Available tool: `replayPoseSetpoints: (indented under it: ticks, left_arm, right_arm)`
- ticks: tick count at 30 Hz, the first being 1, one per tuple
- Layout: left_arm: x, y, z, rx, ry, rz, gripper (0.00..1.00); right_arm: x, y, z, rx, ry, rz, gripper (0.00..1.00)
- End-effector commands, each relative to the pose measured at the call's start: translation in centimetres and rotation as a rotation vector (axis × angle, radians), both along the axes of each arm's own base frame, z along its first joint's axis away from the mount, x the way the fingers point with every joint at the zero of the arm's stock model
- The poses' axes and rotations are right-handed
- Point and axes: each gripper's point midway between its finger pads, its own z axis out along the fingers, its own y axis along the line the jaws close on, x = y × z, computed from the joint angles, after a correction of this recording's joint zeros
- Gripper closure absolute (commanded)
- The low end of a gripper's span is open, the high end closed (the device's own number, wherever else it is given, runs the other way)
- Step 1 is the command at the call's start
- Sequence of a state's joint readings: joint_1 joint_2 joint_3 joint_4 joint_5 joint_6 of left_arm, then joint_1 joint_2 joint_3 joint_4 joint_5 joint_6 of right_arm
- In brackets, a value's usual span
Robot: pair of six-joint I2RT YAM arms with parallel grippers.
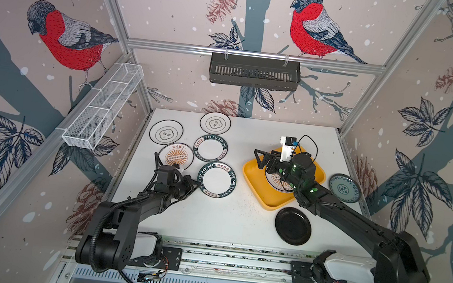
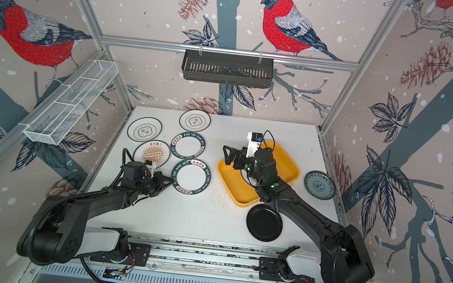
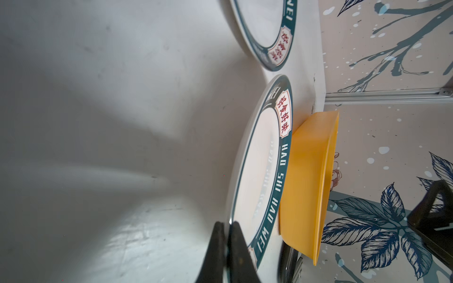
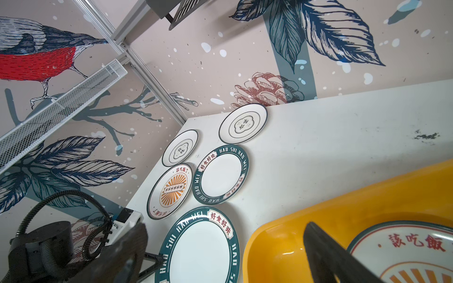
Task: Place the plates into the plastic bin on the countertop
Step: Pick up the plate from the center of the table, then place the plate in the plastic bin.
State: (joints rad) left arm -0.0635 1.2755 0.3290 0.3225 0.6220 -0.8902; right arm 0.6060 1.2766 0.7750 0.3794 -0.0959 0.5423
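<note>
While left claw point(image 1: 195, 187) pinches lettered plate point(image 1: 217, 180) | lies flat | bin point(image 1: 253, 178) long-axis diagonal

You've got the white countertop point(image 1: 224, 221) with five plates on its left side: two flower plates point(image 1: 166, 132) at the far end, then a sunburst plate point(image 1: 175, 156) and two lettered plates point(image 1: 210, 149) nearer. On the right sits the yellow bin point(image 1: 255, 181). A black plate point(image 1: 293, 226) lies just near of it, and a blue-green plate point(image 1: 344, 188) is at the right edge.
</note>
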Motion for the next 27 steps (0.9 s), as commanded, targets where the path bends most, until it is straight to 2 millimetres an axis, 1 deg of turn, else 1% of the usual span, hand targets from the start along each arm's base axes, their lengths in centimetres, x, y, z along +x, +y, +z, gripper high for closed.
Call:
replayPoseSetpoints:
  ticks: [1, 7, 13, 18, 24, 27]
  left_arm:
    - [0.6, 0.1, 1.4, 0.017, -0.033, -0.004, 1.0]
    - [1.1, 0.3, 3.3, 0.045, -0.067, -0.004, 1.0]
    - [1.6, 0.4, 5.3, 0.057, -0.111, -0.002, 1.0]
    - [2.3, 0.3, 7.0, 0.045, -0.15, -0.01, 1.0]
    - [2.6, 0.1, 8.1, 0.029, -0.175, -0.015, 1.0]
    - [2.8, 0.0, 8.4, 0.026, -0.179, -0.019, 1.0]
  right_arm:
    - [0.1, 0.2, 1.1, 0.011, -0.041, 0.004, 0.0]
    - [0.2, 0.1, 1.1, 0.014, -0.04, 0.001, 0.0]
    - [0.7, 0.5, 0.8, 0.008, -0.024, -0.001, 0.0]
    - [0.8, 0.5, 1.2, 0.018, -0.028, -0.005, 0.0]
    - [0.8, 0.4, 1.0, 0.018, -0.02, -0.013, 0.0]
    - [0.7, 0.3, 1.2, 0.016, -0.027, -0.013, 0.0]
